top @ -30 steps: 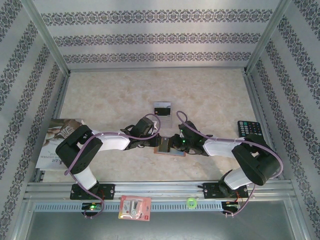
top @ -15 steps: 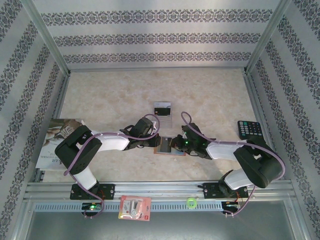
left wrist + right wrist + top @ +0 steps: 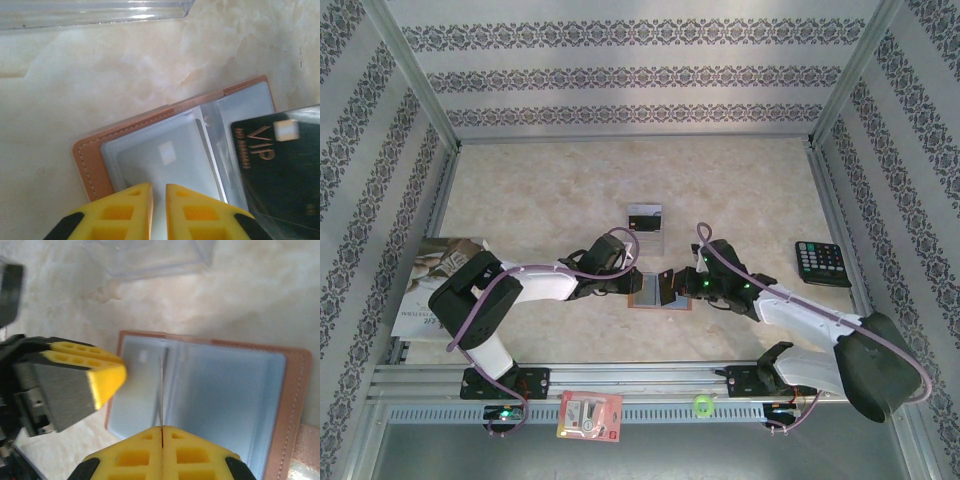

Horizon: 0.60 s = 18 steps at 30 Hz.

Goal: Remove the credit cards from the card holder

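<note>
Card holder (image 3: 90, 160) is presenting stitched, matt brown leather-like material; its sleeves (image 3: 165, 160) are showing glossy clear plastic. Black card (image 3: 280, 170) is reading glossy. Tabletop (image 3: 100, 90) is showing a smooth marble-patterned finish.

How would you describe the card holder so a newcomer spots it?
On the marbled table, look at the middle of the near half. The card holder lies open there: a reddish-brown wallet with grey-blue pockets, unlike the cards in the clear box farther back or the black calculator at right.

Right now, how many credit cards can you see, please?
3: a silvery card and a black one in the clear box beyond the card holder, a black VIP card at the holder; more may hide.
</note>
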Each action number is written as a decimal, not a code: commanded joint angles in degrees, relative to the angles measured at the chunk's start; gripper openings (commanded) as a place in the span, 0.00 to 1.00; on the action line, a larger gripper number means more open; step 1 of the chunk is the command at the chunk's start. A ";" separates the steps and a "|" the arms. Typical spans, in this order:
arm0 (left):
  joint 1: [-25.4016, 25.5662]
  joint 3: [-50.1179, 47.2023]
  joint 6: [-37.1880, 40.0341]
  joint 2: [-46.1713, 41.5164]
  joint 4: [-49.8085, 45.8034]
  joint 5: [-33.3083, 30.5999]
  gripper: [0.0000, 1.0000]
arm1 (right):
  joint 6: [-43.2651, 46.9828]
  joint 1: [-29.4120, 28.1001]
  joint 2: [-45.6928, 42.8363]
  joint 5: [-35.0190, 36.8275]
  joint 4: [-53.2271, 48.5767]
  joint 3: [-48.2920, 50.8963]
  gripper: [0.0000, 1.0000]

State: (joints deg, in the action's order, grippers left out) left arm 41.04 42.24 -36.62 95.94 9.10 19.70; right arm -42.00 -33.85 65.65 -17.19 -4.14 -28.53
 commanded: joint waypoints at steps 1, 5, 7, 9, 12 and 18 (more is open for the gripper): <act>-1.03 1.13 0.71 -1.68 -5.21 0.88 0.22 | 11.41 0.53 -2.37 -0.87 -9.54 -4.52 0.00; -1.31 2.60 1.26 -4.74 -6.87 1.25 0.36 | 18.79 0.10 -4.62 -1.20 -13.92 -8.57 0.00; -1.57 3.02 1.46 -6.95 -8.07 1.17 0.44 | 21.76 0.10 -4.98 0.54 -16.27 -10.58 0.00; -2.11 2.70 1.42 -9.86 -9.06 0.86 0.50 | 24.26 0.10 -4.65 1.43 -17.24 -12.31 0.00; -3.55 1.33 1.38 -14.95 -10.68 0.31 0.61 | 26.63 0.18 -3.43 2.43 -16.49 -14.50 0.00; -9.05 -4.43 0.58 -26.99 -14.54 -0.32 0.92 | 36.56 0.52 5.63 2.78 -18.51 -23.52 0.00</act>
State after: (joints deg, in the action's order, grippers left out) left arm 34.24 40.38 -35.99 72.88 -0.45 20.29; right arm -12.99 -33.85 67.90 -15.55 -20.80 -47.81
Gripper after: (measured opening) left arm 0.889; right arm 0.049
